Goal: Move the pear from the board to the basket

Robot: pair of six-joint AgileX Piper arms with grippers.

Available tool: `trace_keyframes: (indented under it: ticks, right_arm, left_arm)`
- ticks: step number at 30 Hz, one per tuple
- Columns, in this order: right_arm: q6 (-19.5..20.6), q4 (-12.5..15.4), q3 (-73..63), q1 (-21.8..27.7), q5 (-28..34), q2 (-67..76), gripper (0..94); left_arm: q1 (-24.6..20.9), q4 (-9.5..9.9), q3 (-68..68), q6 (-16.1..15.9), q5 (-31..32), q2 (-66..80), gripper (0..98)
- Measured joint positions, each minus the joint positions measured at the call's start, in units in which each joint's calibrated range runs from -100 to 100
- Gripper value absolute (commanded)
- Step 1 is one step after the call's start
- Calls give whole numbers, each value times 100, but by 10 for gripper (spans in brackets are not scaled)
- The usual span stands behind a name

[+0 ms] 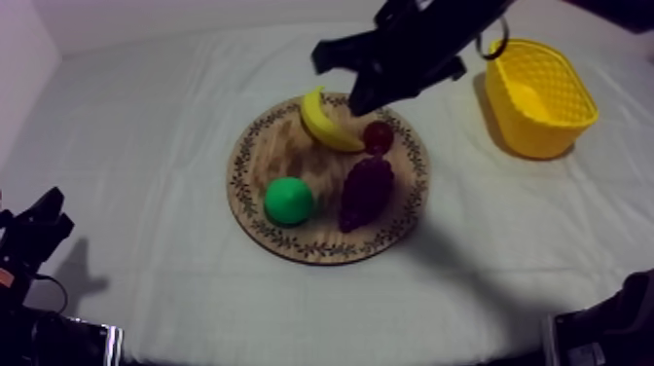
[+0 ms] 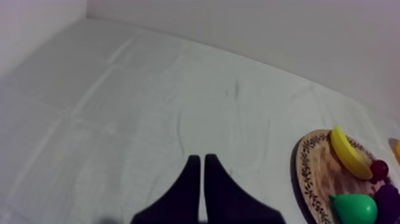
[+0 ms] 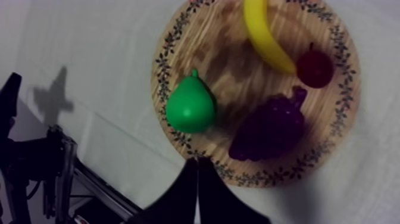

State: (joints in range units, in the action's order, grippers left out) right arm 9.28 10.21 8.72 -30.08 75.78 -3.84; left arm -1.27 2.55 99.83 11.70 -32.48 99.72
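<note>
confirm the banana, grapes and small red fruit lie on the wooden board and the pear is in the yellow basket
No: the pear lies on the wooden board, not in the yellow basket; the top view shows it. The rest holds.

In the left wrist view the wooden board [image 2: 309,173] is cut off by the picture's edges, so that only a part of the bunch of grapes [image 2: 390,199] is seen and the pear [image 2: 354,208] is clipped. In the right wrist view one end of the banana [image 3: 268,36] is cut off. In the top view the board's far rim is covered by the right arm [image 1: 409,49].
</note>
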Motion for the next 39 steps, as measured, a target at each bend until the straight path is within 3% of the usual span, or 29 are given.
trace_keyframes:
  ticks: [3, 12, 16, 22, 39]
  right_arm:
    - [26, 21, -150, -85, -56, -443, 104]
    - [50, 151, -391, -187, -261, -1361, 699]
    - [83, 224, -591, -240, -273, -1709, 829]
    - [194, 204, -962, -367, -326, -2285, 868]
    - [252, 232, -1773, -449, -301, -3672, 819]
  left_arm:
    - [0, 0, 0, 0, 0, 0, 1]
    - [0, 0, 0, 0, 0, 0, 1]
    - [0, 0, 0, 0, 0, 0, 1]
    - [0, 0, 0, 0, 0, 0, 1]
    - [0, 0, 0, 0, 0, 0, 1]
